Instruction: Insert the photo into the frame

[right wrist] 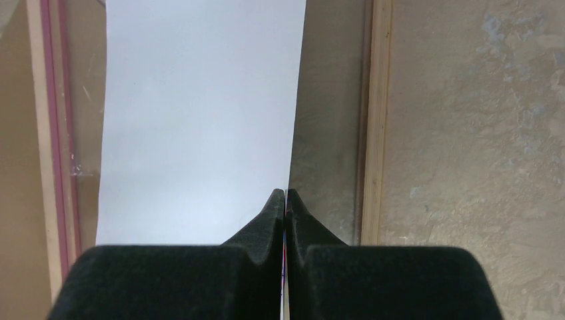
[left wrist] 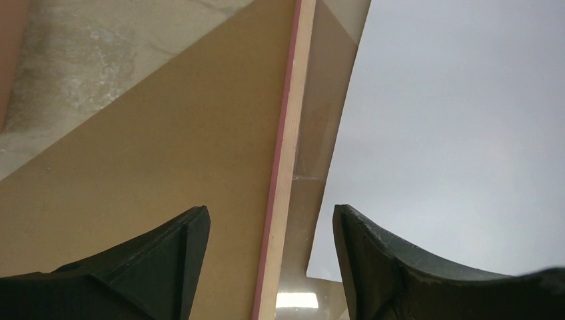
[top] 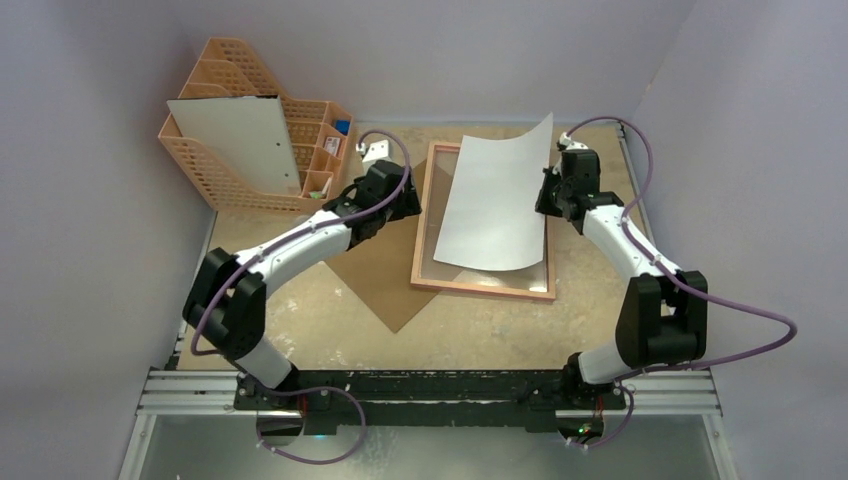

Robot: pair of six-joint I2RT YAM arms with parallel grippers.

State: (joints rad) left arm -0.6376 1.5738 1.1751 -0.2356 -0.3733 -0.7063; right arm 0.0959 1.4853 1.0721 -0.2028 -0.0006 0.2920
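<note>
The frame (top: 480,287) lies flat on the table, its clear pane facing up. The photo (top: 495,205) is held above it white side up, its far end curling upward. My right gripper (top: 548,200) is shut on the photo's right edge; in the right wrist view the gripper (right wrist: 286,193) pinches the sheet (right wrist: 200,120) inside the frame's right rim (right wrist: 375,120). My left gripper (top: 412,205) hovers open at the frame's left side. In the left wrist view that gripper (left wrist: 270,213) straddles the frame's rim (left wrist: 286,167), with the photo (left wrist: 453,133) just to the right.
A brown backing board (top: 375,270) lies under and to the left of the frame, also in the left wrist view (left wrist: 166,167). An orange mesh rack (top: 250,80) holding a grey board (top: 240,140) stands at the back left. Purple walls close in the sides.
</note>
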